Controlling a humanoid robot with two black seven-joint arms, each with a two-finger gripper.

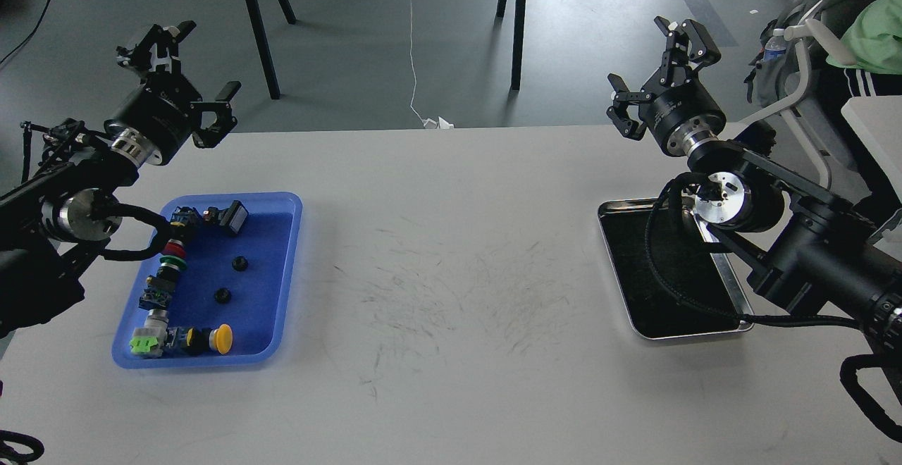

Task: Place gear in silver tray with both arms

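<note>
Two small black gears lie in the blue tray (285,268) at the left: one gear (241,263) and a second gear (223,295) just below it. The silver tray (638,324) with a black floor sits at the right, and its far right part is hidden by my right arm. My left gripper (187,74) is open and empty, raised beyond the blue tray's far left corner. My right gripper (652,74) is open and empty, raised beyond the silver tray's far edge.
The blue tray also holds a column of push-button switches (169,268) and a yellow-capped button (223,338). The grey table (451,253) is scuffed in the middle. Black stand legs (518,21) rise from the floor behind. A person in green (877,35) sits at the far right.
</note>
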